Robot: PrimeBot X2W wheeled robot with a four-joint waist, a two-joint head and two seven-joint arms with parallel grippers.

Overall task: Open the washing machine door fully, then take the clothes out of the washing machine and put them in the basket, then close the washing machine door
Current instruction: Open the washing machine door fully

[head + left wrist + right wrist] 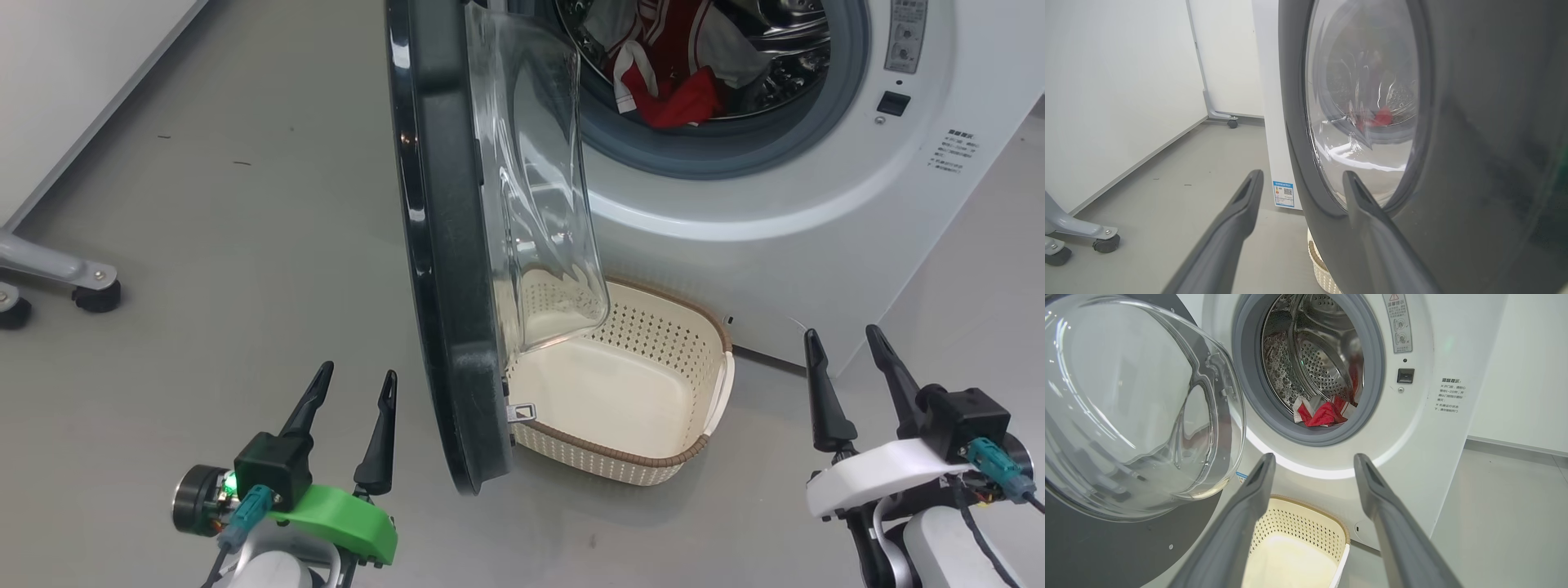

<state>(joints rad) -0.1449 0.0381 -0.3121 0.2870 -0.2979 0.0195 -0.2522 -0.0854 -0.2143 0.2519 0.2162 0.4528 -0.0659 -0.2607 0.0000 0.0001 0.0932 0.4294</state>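
The washing machine door (445, 245) stands about halfway open. It juts straight out from the washing machine (816, 204) toward the camera, so the head view catches it almost edge-on: a glossy black ring with the clear glass bowl bulging to the right. Behind it, in the steel drum, lie the clothes (669, 73), a heap of red fabric with white trim that has not yet been taken out. The basket (645, 333) sits on the grey floor (245, 204) right against the machine's front, partly under the door's glass, with nothing in it.

The left claw (359, 372) hangs low just beside the outer face of the door, its two dark fingers spread apart and holding nothing. In the left wrist view one finger overlaps the black ring, though contact cannot be told. The right claw (841, 331), also spread and holding nothing, hovers to the right of the basket, facing the drum mouth.

The step in hand looks like finishing the door's swing. The inner face is the side to press (the right claw is the one facing it). A slow push low on the black frame rather than the glass, following the hinge's arc leftward, should keep the door from bouncing back over the basket. A castered grey leg (82, 282) stands well off to the left.
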